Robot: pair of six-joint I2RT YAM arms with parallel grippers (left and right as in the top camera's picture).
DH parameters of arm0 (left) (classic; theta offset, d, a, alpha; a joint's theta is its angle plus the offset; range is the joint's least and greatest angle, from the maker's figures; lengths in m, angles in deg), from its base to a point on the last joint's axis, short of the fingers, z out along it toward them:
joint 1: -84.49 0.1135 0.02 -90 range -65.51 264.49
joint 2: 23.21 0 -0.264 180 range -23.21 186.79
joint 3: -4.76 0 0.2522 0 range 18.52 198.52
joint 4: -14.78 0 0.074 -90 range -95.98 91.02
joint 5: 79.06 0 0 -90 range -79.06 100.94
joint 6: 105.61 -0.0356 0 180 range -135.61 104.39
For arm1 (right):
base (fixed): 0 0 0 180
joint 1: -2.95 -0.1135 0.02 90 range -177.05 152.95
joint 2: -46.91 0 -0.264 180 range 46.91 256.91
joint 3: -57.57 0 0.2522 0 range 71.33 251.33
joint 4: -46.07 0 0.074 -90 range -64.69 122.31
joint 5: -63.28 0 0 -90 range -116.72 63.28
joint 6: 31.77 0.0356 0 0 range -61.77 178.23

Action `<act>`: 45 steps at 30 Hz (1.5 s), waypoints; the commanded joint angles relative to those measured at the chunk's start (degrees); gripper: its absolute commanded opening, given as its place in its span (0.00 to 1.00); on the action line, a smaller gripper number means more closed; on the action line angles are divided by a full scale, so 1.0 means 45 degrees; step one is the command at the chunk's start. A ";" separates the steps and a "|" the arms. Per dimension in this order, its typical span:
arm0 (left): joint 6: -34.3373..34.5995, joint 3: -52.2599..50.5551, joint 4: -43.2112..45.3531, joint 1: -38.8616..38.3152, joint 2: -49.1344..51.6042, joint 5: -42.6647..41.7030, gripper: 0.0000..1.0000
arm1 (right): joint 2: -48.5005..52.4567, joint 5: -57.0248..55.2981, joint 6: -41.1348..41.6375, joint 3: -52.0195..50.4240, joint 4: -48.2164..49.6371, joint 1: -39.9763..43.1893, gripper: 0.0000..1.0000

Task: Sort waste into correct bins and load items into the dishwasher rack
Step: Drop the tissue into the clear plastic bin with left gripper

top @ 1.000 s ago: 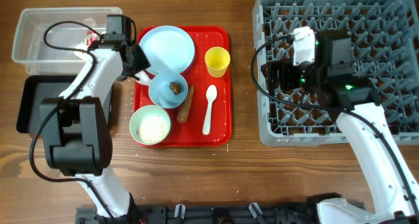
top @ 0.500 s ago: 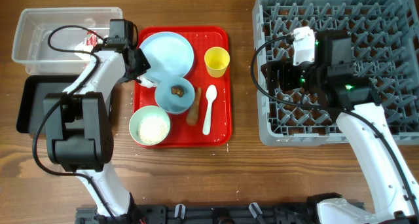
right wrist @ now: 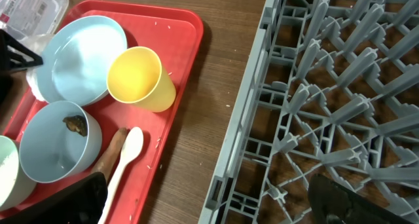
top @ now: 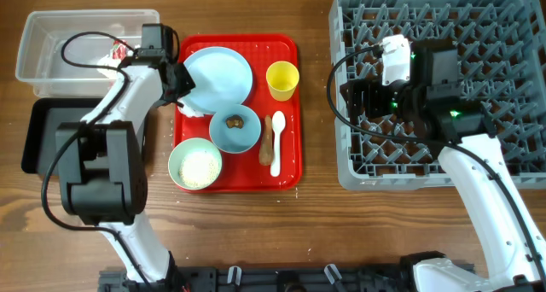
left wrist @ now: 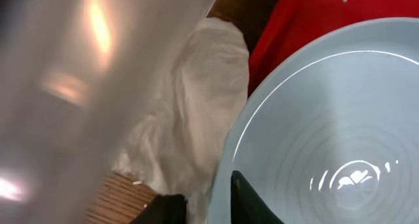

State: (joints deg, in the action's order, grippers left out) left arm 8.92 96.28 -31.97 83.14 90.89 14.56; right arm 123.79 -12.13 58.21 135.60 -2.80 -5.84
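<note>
Early in the job, to judge by the layout. One piece of waste sorted so far: red-and-white snack wrapper [top: 119,49] inside the clear tub [top: 51,27], just off the left gripper's [top: 183,89] outer side. Nothing visible in the uncovered part of the black tray [top: 43,143] beneath that arm.

Hangs low at the left edge of the red serving tray [top: 290,46], with the crumpled tissue [left wrist: 190,112] and the rim of the light blue plate [left wrist: 327,119] right at its fingertips [left wrist: 252,201]. Cannot tell from the wrist view whether clamped on either or loose.

Left to sort, all to that gripper's right: brown lump [top: 237,118] in the small blue bowl [top: 223,137], rice [top: 196,166] in the pale green bowl [top: 173,160], carrot-like stick [top: 264,137] right beside the spoon [top: 275,151].

Nothing loaded yet. Only bare pegs in the dishwasher rack [top: 350,177] under the right gripper [right wrist: 206,198], its fingers spread wide around nothing. Plate, both bowls, yellow cup [top: 283,78] and spoon all on the tray, off to its left.

Only print in view: red marks on the wrapper and print on the clear tub's label, too small to read. That label has a barcode; no brand or label elsewhere.
</note>
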 commanded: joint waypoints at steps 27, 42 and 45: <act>-0.1904 0.1447 -0.0359 0.0073 -0.3230 -0.1865 0.04 | 0.0121 0.0214 0.0131 0.0189 0.0126 0.0000 1.00; -0.3123 0.1447 0.1885 0.2438 -0.4065 0.0549 0.04 | 0.0121 0.0219 0.0146 0.0189 0.0262 0.0000 1.00; -0.3123 0.1447 0.2477 0.3254 -0.3837 0.0549 0.04 | 0.0121 0.0219 0.0146 0.0189 0.0262 0.0000 1.00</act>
State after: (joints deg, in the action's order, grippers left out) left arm -4.04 102.16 -22.46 94.31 72.47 15.30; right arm 123.79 -12.13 58.21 135.62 -1.95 -5.84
